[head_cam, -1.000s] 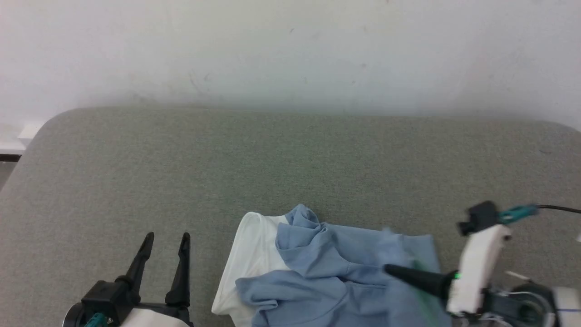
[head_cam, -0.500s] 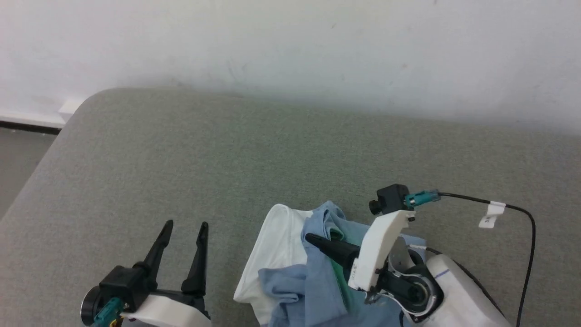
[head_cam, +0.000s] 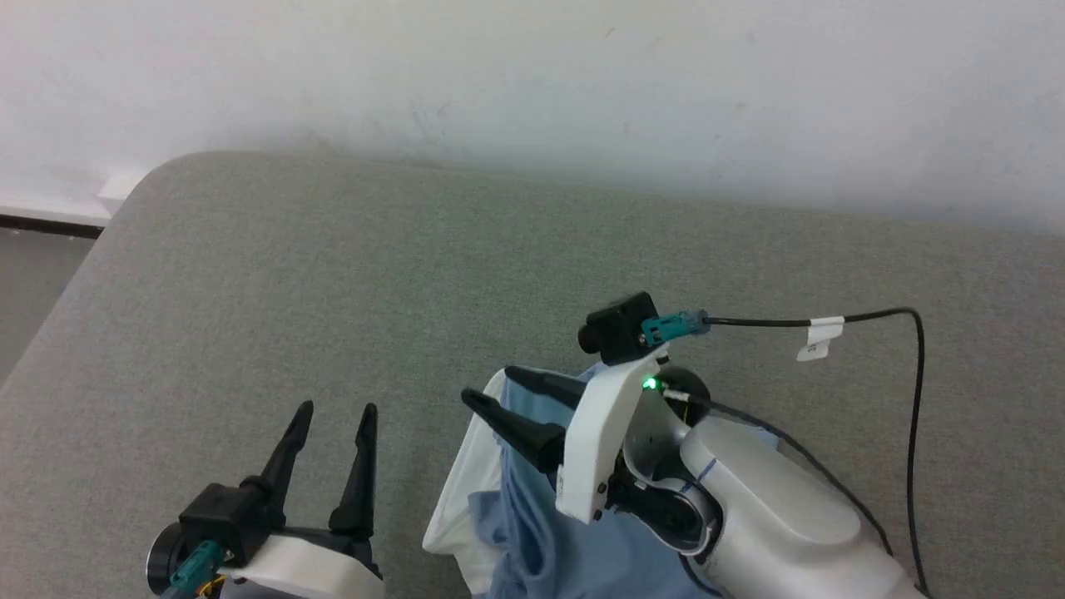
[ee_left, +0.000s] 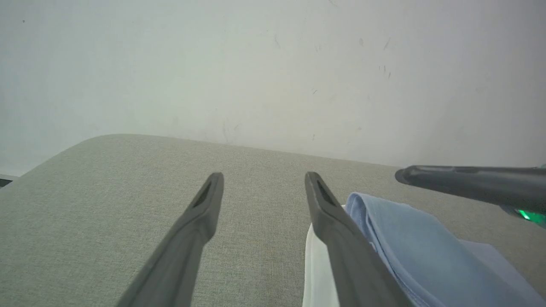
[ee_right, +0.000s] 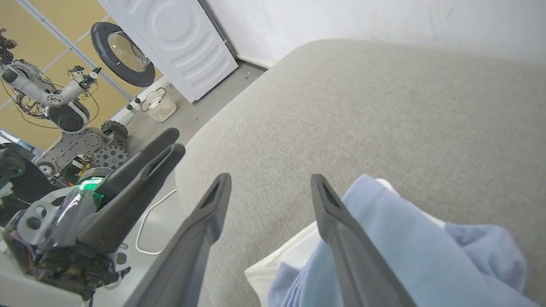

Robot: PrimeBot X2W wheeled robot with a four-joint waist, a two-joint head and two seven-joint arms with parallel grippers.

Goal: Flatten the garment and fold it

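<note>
Hovering over the near edge of the grey padded table (head_cam: 333,274), my right gripper (head_cam: 487,383) has its two dark fingers spread apart with nothing between them. They point toward the table's left end. The garment (head_cam: 532,532) lies crumpled on the table at about the middle of that near edge: light blue cloth in loose folds, with a white part showing along the side toward the table's left end. My right fingers sit over that white and blue edge. In the right wrist view one finger overlaps the blue cloth, but I cannot tell whether it touches.

My left gripper (head_cam: 337,408) is over the table's near left part, fingers likewise spread and empty, pointing toward the table's far edge. In the head view a strip of grey table shows between it and the garment. A black cable (head_cam: 915,374) runs from my right wrist out over the table's right part. A white wall (head_cam: 499,75) rises behind the table's far edge. Beyond the table's left end stand a white washing machine (ee_right: 179,38) and a small basket (ee_right: 161,104) on the floor.
</note>
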